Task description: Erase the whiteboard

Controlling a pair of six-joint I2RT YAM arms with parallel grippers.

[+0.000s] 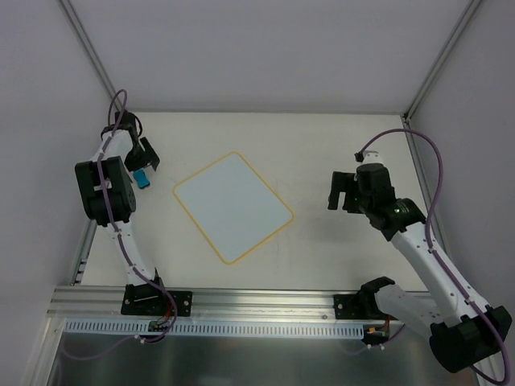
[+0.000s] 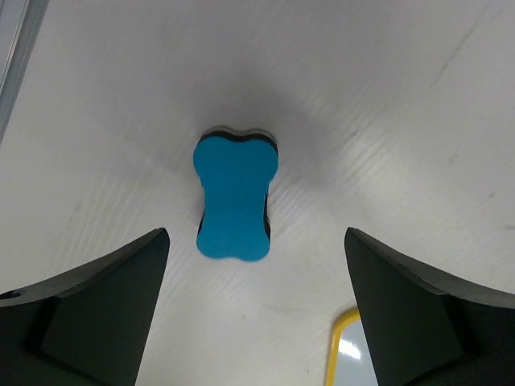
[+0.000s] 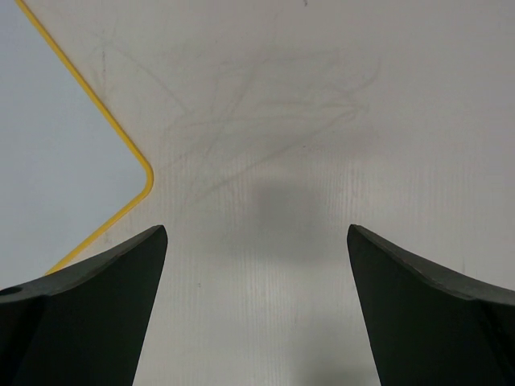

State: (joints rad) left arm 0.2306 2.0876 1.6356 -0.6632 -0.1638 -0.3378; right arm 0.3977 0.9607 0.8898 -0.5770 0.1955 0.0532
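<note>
We find the whiteboard (image 1: 232, 207) lying mid-table (image 1: 322, 145), its face blank. The blue eraser (image 2: 233, 201) rests to its left, between the wide-spread jaws of the left gripper (image 2: 256, 237), touched by neither. The right gripper (image 3: 257, 233) hangs wide open and empty beside the board. We judge the erasing done; the next move calls only for drawing the arms clear.

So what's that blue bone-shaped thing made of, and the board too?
The blue eraser looks like soft foam: matte top, dark layer beneath, maybe felt. The whiteboard looks like smooth plastic, flat and even with a thin yellow rim, but that's a guess.
</note>
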